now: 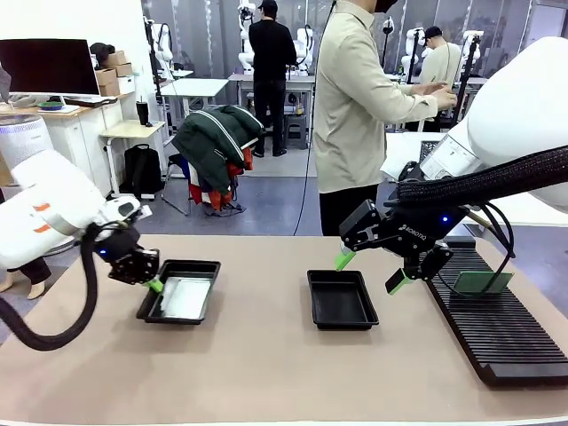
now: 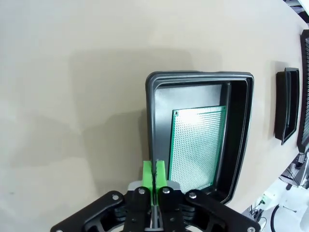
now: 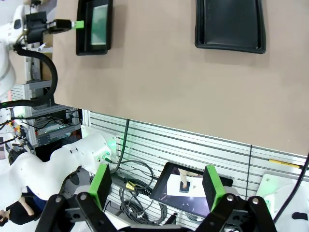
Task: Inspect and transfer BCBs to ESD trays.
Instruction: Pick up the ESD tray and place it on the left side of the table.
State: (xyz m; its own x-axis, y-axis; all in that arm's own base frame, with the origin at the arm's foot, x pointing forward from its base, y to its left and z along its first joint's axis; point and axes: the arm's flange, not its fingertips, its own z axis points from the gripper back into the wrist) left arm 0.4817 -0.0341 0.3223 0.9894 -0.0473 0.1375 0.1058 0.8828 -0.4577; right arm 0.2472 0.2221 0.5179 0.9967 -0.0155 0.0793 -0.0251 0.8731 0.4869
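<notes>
Black slotted rack at right, one green BCB upright in it. Right jaws spread wide, empty, hovering between rack and empty middle ESD tray. Left jaws clenched on left tray rim; pale BCB lies inside. Tan surface; person standing beyond, jacket-draped chair behind

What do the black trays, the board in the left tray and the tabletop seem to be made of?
Trays: probably moulded plastic; black, with a slight sheen and rounded, flared rims.
Board: likely circuit-board laminate; green and glossy, with a fine grid of dots or holes.
Tabletop: smooth, matte and beige; perhaps laminate, but the look leaves it open.
</notes>
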